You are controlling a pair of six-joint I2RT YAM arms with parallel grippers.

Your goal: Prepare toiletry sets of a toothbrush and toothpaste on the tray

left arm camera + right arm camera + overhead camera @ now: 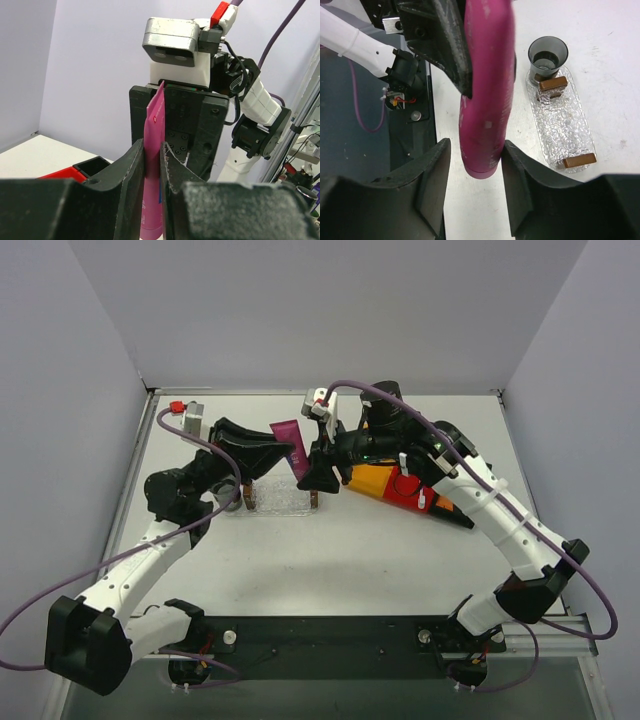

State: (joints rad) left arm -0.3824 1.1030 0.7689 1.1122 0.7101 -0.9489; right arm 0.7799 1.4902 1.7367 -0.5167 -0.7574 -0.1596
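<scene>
The left jaws are clamped on the pink toothpaste tube [154,115] and hold it in the air above the bench [330,560]. The free end of the tube reaches between the right jaws, which stand apart, with a narrow gap on each side of it. The tray [565,125] lies flat on the bench below the tube, with a brown block at each end and a dark cup [547,52] just beside it. An orange bin [372,480] lies under the right arm.
</scene>
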